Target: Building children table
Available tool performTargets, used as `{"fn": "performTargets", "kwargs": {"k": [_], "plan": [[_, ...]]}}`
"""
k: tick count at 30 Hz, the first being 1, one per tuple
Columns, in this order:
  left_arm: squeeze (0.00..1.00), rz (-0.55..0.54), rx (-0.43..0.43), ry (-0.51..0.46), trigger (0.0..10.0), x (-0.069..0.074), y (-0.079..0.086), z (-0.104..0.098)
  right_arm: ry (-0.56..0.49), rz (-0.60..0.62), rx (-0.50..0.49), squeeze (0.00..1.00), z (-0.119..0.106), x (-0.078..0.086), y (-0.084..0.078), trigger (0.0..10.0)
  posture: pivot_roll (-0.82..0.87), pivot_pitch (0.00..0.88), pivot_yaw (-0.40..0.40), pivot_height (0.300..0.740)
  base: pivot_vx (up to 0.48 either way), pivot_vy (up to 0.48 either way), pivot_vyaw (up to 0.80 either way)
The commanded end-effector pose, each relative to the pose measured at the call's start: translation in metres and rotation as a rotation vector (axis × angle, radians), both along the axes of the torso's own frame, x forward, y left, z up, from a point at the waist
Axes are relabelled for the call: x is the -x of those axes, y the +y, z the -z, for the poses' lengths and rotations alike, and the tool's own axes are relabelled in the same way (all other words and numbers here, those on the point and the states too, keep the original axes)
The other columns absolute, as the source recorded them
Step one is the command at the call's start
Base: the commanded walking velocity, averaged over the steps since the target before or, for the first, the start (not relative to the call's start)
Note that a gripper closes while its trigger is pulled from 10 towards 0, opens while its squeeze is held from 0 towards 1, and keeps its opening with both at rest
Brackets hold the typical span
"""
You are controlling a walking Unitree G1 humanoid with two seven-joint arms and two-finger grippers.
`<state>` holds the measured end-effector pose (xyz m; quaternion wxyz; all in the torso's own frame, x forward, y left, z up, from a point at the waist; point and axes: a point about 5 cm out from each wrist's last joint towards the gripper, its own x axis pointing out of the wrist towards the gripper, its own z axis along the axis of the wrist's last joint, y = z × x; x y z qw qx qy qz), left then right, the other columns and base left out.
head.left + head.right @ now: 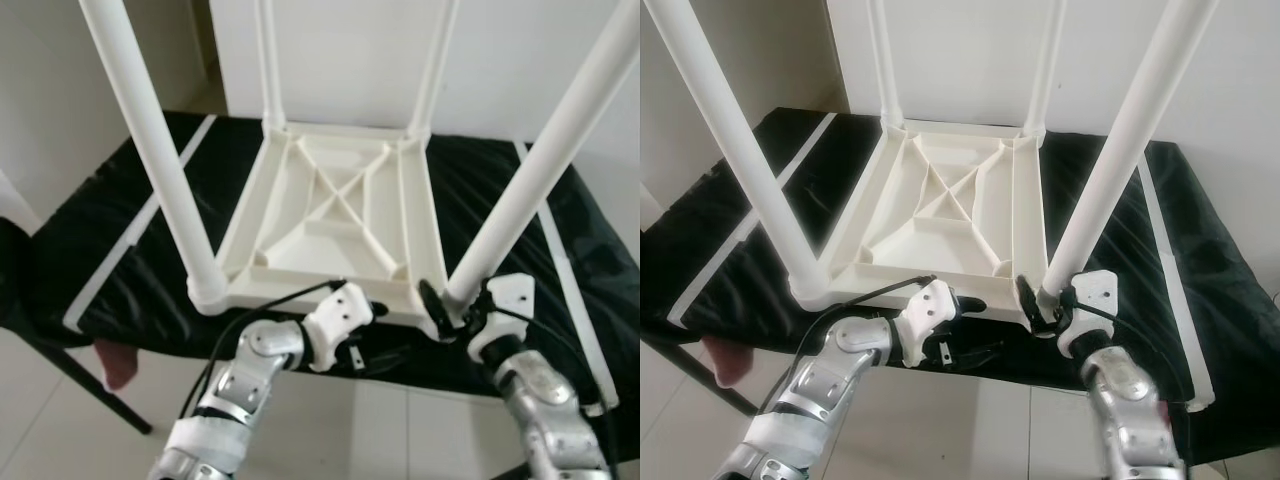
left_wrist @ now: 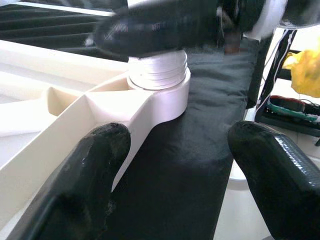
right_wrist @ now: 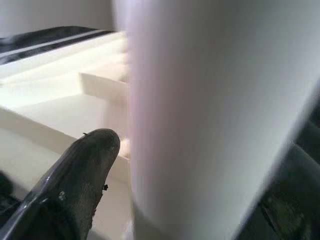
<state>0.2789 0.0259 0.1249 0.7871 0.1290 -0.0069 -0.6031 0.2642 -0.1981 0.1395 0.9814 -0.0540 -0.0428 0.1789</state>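
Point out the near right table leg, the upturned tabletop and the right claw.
near right table leg point(image 1: 540, 170), left eye view, mid shaft
upturned tabletop point(image 1: 330, 200), left eye view, ribbed underside
right claw point(image 1: 445, 305), left eye view, around the leg's base

my left end effector point(image 2: 175, 165): two glossy black fingers point(image 2: 82, 185) spread apart | between them: black fabric cover point(image 2: 185, 165) | ahead: white plastic table underside point(image 2: 75, 115), threaded leg point(image 2: 159, 67) in round corner socket point(image 2: 165, 97) | far side: yellow object point(image 2: 304, 70)

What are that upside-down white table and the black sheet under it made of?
The table looks like moulded plastic: matte off-white, with cast ribs underneath and threaded screw-in legs. The black sheet looks like thin cloth or plastic film: it wrinkles and shines faintly.
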Motion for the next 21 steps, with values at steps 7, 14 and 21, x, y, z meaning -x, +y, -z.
{"fn": "performTargets", "kwargs": {"k": [7, 14, 21], "plan": [[0.0, -0.085, 0.009, -0.025, 10.0, -0.004, 0.001, -0.002, 0.065, -0.097, 0.056, 0.0, 0.008, -0.004, -0.008, 9.6, -0.03, 0.0, -0.012, 0.74, 0.0, 0.0, 0.0], [0.0, -0.09, 0.011, -0.025, 10.0, -0.005, 0.002, -0.003, 0.102, -0.131, 0.081, 0.0, 0.013, -0.006, -0.014, 0.0, -0.02, 0.004, -0.017, 0.74, 0.0, 0.0, 0.0], [0.0, -0.095, 0.011, -0.022, 10.0, -0.004, 0.003, -0.002, 0.117, -0.132, 0.065, 0.0, 0.015, -0.004, -0.018, 0.0, -0.02, 0.012, -0.017, 0.74, 0.0, 0.0, 0.0]]}}
